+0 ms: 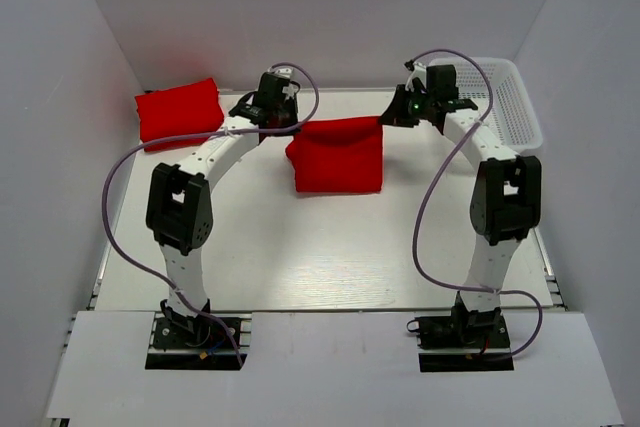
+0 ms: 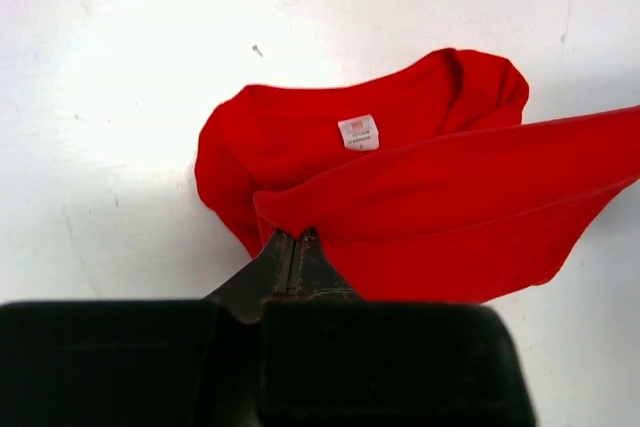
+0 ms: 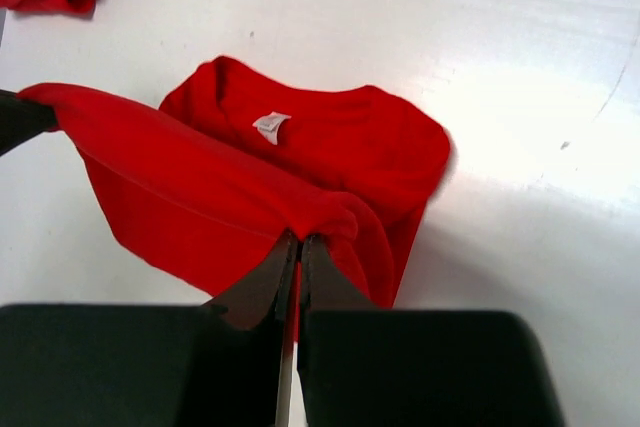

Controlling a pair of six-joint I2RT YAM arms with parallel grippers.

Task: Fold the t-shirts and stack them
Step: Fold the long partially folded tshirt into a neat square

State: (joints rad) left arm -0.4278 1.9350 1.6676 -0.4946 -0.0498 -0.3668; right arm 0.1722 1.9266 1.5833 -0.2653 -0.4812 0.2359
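Shirt: the red shirt is at the middle of the table, nearer to the far edge than to the near edge. One edge of it is lifted and stretched between the two grippers. The rest lies on the table below.
Label: the white neck label faces up, on the part of the cloth that lies flat. The lifted fold hangs in front of this part in both wrist views.
Left gripper: the left gripper is closed narrow on the left end of the lifted edge, with red cloth pinched between its fingers.
Right gripper: the right gripper is closed narrow on the right end of the same edge, with cloth between its fingers too.
Second shirt: a second shirt lies folded at the far left corner of the table, well apart from the first one. No gripper touches it.
Basket: a white mesh basket stands at the far right corner, just beside the right arm.
Table: the table is white, and both arm bases stand at its near edge.
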